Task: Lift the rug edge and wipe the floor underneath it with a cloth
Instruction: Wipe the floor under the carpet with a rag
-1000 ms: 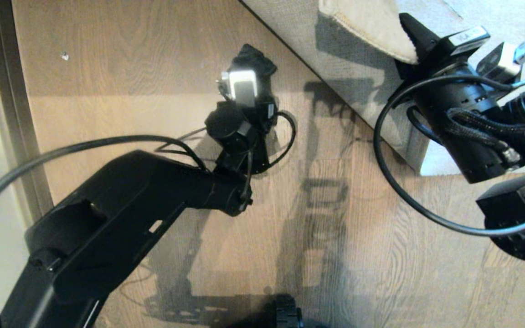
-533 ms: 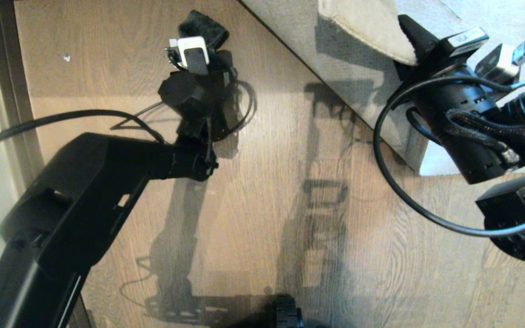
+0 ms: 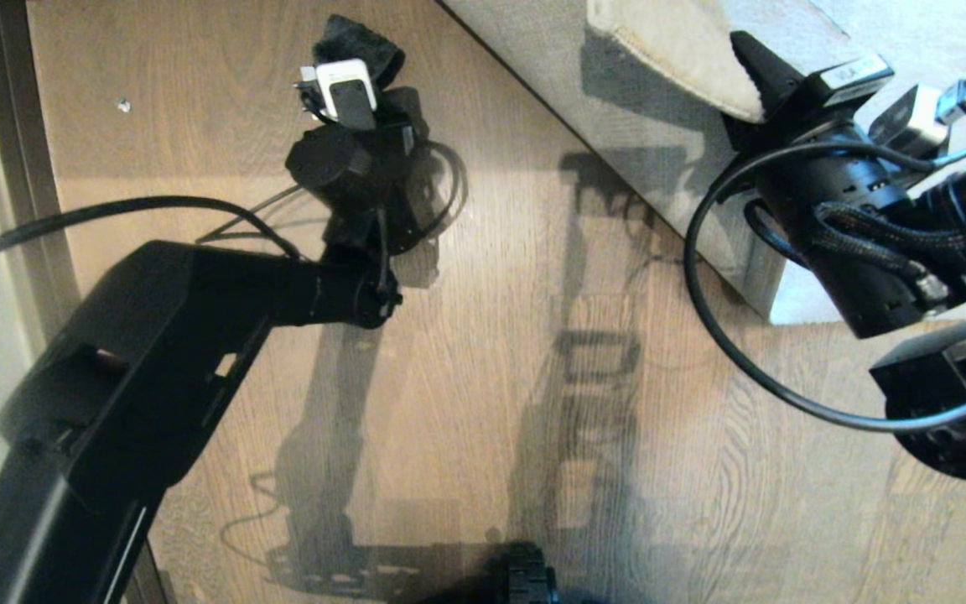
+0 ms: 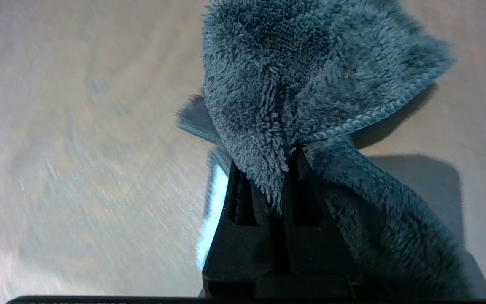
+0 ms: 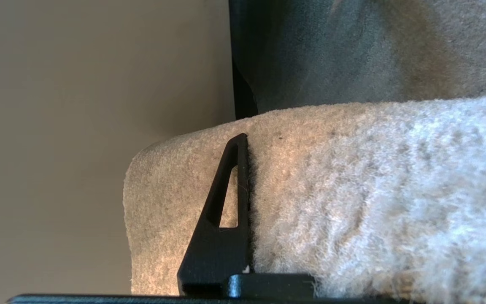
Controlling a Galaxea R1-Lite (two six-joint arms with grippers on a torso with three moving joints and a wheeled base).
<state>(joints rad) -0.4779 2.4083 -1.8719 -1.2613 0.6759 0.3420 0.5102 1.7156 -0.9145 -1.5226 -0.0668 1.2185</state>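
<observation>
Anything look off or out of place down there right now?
Only the rug edge: it is folded up with its backing showing, because the right gripper holds it. The left gripper pinches the cloth over bare floor. No spill or damage visible.

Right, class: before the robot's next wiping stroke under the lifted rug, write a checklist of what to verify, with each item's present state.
1. Left gripper shut on the fuzzy dark grey cloth: ok.
2. Right gripper clamped on the grey-beige short-pile rug edge: ok.
3. Rug edge raised off the brown wood-grain plank floor: ok.
4. Cloth pressed flat on the floor: not ok, it is bunched up in the gripper.
5. Cloth under the lifted rug: not ok, it is on open floor beside it.
</observation>
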